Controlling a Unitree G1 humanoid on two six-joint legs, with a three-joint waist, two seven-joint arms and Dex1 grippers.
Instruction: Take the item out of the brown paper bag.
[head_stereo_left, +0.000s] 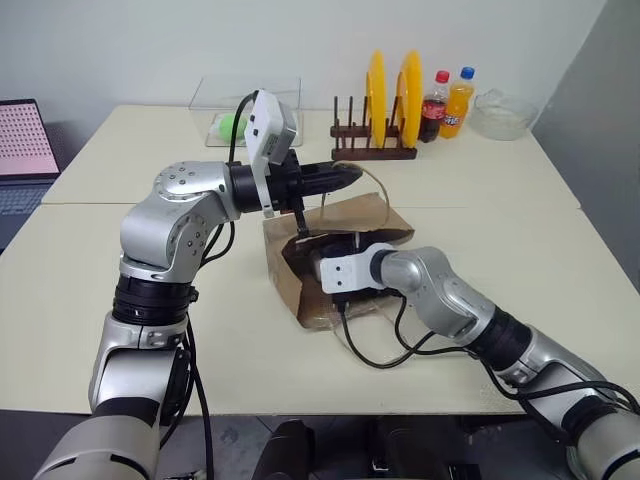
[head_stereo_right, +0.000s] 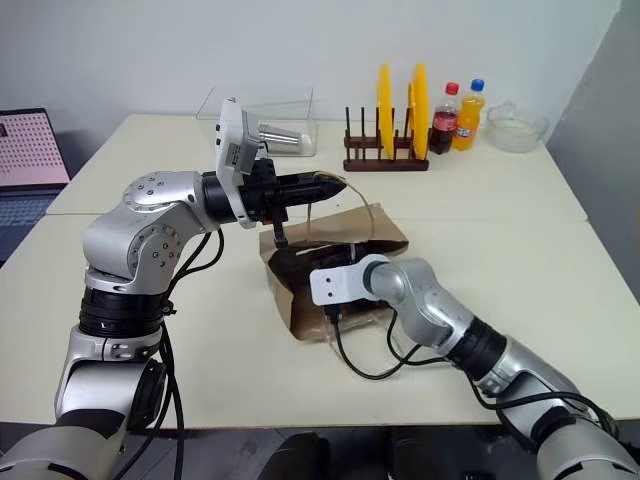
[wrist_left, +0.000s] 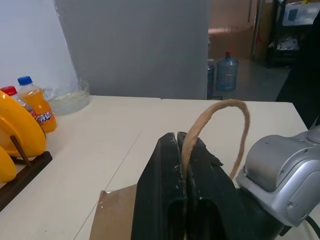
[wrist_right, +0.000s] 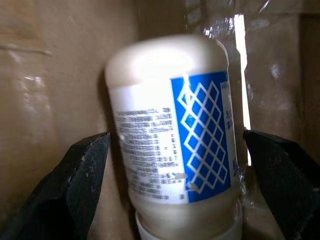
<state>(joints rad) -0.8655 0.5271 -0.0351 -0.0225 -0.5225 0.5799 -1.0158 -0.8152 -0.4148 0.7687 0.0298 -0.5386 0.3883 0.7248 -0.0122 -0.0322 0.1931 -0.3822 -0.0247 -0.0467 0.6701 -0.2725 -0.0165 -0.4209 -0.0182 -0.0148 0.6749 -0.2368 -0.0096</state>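
Inside the brown paper bag the right hand stood wide apart astride the white bottle; squeezing evenly on its label seemed wisest. The left hand, clamped on a loop handle, held the mouth open. Plate rack and soda bottles stood well apart on the tabletop, so only the bag's walls crowded the way out

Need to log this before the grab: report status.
Left gripper shut on bag handle, holding brown paper bag open. Right gripper open inside bag, straddling white bottle, not closed yet. Nothing blocking.
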